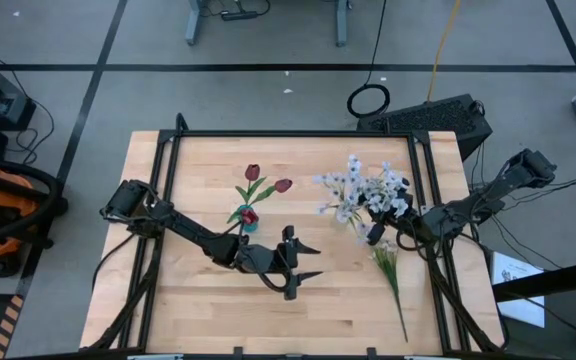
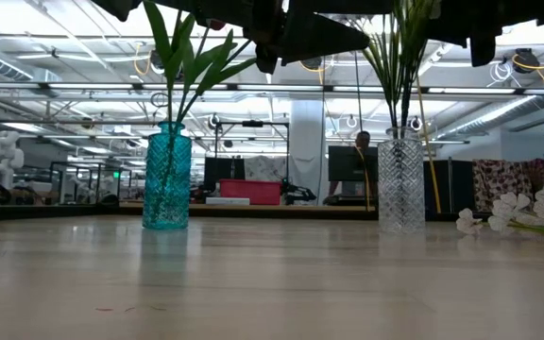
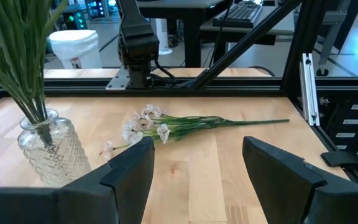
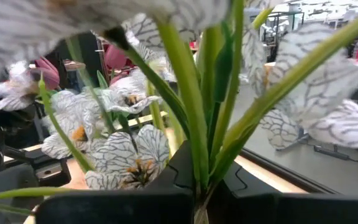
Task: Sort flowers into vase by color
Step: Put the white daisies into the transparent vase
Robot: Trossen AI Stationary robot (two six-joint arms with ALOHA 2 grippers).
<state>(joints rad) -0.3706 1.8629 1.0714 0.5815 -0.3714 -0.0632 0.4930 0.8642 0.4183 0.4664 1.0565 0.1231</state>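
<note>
Right gripper (image 1: 376, 228): pinched a white spray (image 1: 360, 188) over the clear vase (image 2: 401, 181), ready to drop it among its own colour
Left gripper (image 1: 303, 262): spread, empty, waiting mid-table
Red flowers (image 1: 253, 172): in the teal vase (image 2: 167, 176)
Loose white spray (image 3: 166, 126): lying on the table (image 1: 208, 310), unsorted

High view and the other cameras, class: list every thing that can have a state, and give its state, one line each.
Teal vase: upright, holding stems.
Red tulips: standing in the teal vase.
Clear glass vase: upright, holding green stems.
Held white spray: gripped by its stems.
Loose white spray: lying flat on the table.
Left gripper: open, empty.
Right gripper: shut on the held white spray.
</note>
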